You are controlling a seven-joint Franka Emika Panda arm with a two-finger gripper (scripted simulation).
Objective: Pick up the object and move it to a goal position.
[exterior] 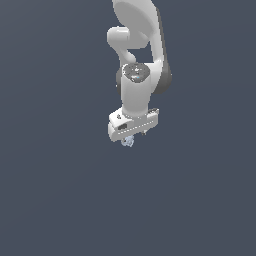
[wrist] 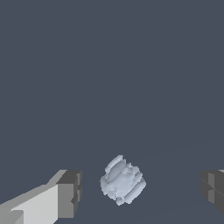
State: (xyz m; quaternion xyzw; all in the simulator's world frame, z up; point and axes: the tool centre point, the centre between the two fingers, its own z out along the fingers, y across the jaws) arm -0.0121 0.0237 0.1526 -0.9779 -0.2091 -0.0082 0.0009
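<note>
The object (wrist: pixel 122 180) is a tiny pale blue-white lumpy round thing. In the wrist view it lies between my two grey fingertips (wrist: pixel 69 193), with a clear gap on each side. My gripper (wrist: pixel 140 192) is open around it and does not touch it. In the exterior view the object (exterior: pixel 129 141) peeks out just under the white gripper block, and my gripper (exterior: pixel 131 138) hangs from the white arm in the middle of the picture. The fingers are mostly hidden there.
A plain dark grey-blue floor (exterior: pixel 60 190) fills both views. The white arm (exterior: pixel 137 45) rises from the gripper to the top edge of the exterior view.
</note>
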